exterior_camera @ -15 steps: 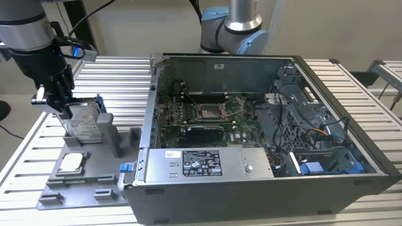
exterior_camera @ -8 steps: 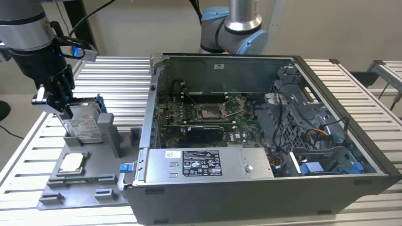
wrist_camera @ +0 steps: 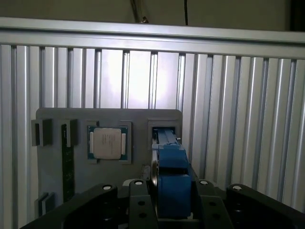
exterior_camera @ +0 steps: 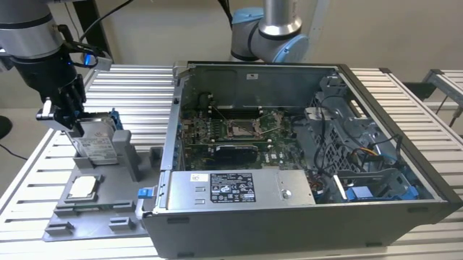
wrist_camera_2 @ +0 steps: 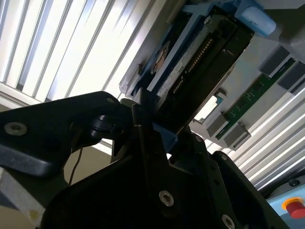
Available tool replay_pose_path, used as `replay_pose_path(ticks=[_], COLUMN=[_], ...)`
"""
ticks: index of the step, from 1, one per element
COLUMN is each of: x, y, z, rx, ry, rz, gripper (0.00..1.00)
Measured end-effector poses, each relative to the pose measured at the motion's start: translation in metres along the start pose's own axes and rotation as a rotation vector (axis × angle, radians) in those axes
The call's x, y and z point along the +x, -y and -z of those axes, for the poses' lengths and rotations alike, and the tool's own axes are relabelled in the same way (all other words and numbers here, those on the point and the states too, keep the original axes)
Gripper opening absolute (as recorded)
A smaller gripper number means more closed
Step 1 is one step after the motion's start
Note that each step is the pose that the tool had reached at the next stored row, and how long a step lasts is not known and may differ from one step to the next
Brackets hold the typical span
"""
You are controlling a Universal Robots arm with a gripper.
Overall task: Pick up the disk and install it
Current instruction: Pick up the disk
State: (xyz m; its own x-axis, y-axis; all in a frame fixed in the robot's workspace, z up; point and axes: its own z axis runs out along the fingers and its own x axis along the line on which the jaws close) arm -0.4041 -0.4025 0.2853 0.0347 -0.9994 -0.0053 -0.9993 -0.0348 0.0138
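In the exterior view we see the gripper (exterior_camera: 64, 115) at the top edge of the disk (exterior_camera: 97, 142). The disk stands on edge, long axis vertical, in a slot of the matte grey fixture tray (exterior_camera: 94, 218), beside the open metal computer case (exterior_camera: 253, 233). In the second wrist view the flat disk runs up and to the right from the gripper. In the first wrist view the 2 jaws look clamped on its smooth blue carrier frame (wrist_camera: 171, 183), near 1 square silver chip (wrist_camera: 108, 143).
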Motion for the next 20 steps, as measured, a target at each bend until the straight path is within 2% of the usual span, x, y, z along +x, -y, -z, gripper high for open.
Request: replay_pose_path(ticks=[10,20], x=[-0.0003,-0.0004], y=[-0.0001,-0.0003], z=[0.0063,0.0235], rx=[-0.0001,0.0], ry=[-0.0007,-0.0008], rz=[0.0,0.0], gripper=[0.0,0.0])
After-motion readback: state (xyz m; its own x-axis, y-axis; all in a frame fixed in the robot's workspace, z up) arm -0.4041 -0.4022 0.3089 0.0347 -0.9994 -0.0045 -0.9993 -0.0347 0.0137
